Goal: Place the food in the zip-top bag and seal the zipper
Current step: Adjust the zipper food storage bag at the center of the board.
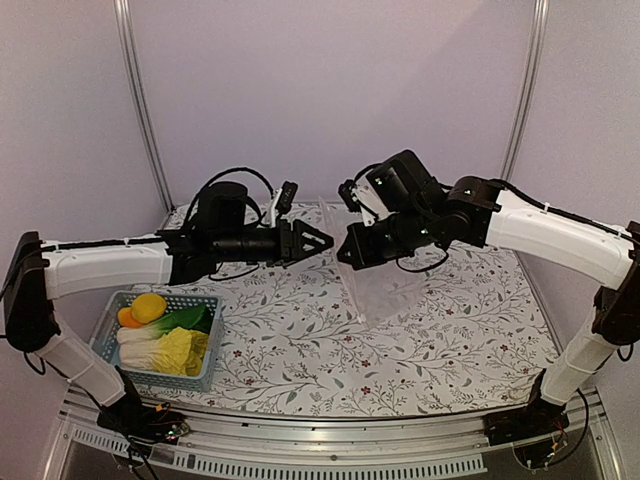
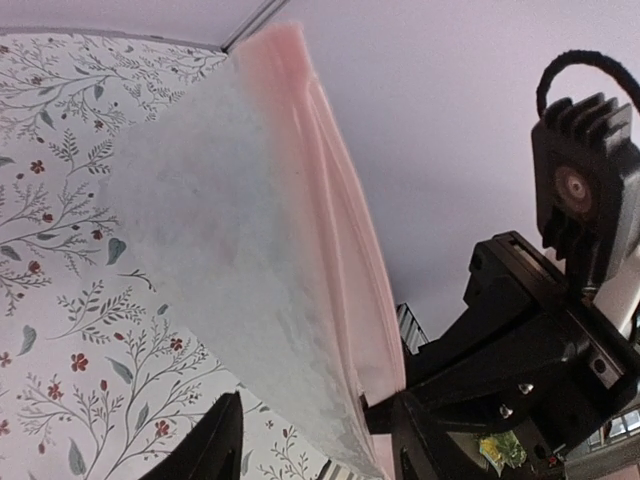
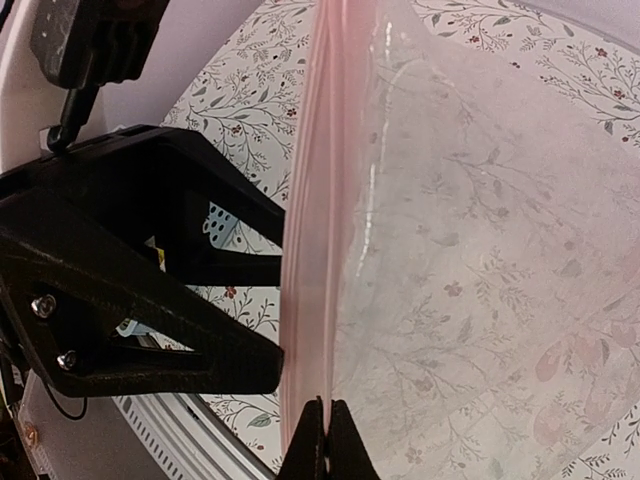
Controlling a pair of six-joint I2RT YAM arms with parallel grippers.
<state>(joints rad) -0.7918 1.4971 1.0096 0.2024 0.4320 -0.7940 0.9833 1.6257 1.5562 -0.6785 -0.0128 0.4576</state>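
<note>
The clear zip-top bag [image 1: 385, 275] hangs upright over the middle of the table. Its zipper shows as a pink strip [image 3: 315, 250] along the mouth edge. My right gripper [image 3: 327, 408] is shut on that strip near one end. My left gripper [image 2: 315, 420] stands open astride the strip [image 2: 340, 230], with one black finger [image 2: 430, 440] close against the pink edge and the other [image 2: 215, 445] apart from the bag. The food lies in the blue basket [image 1: 213, 345]: a yellow fruit [image 1: 150, 306], an orange fruit [image 1: 128, 317], bok choy [image 1: 185, 320] and napa cabbage [image 1: 175, 350].
The basket sits at the near left of the floral tablecloth [image 1: 300, 340]. Both arms meet mid-table, gripper to gripper [image 1: 310, 240] [image 1: 352, 250]. Pale walls and two metal posts [image 1: 140, 100] close the back.
</note>
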